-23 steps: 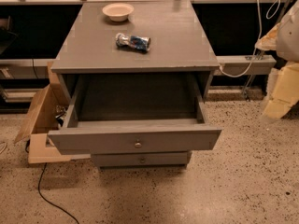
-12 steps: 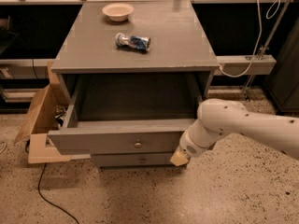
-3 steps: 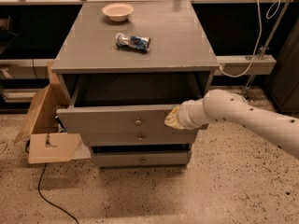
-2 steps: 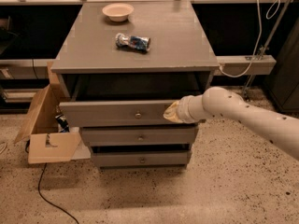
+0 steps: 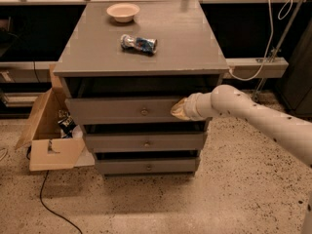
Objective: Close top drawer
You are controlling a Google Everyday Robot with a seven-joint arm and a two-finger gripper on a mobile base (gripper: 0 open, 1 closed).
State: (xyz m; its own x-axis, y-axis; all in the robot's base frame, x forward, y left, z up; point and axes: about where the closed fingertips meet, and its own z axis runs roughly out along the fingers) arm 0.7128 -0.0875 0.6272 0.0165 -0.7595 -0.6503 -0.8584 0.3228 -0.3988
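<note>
1. One open cardboard box (image 5: 48, 130) sits at lower left, beside the cabinet (image 5: 195, 48).
2. The top drawer (image 5: 112, 111), centre frame, stands slightly out.
3. The gripper (image 5: 176, 109) touches its front, right of the knob (image 5: 144, 112); it is clenched.

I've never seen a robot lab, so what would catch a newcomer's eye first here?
A long white arm reaches in from the right, its gripper against the right part of the top drawer front, which stands nearly shut. On top of the grey cabinet sit a pale bowl and a can; an open cardboard box lies on the floor to its left.
</note>
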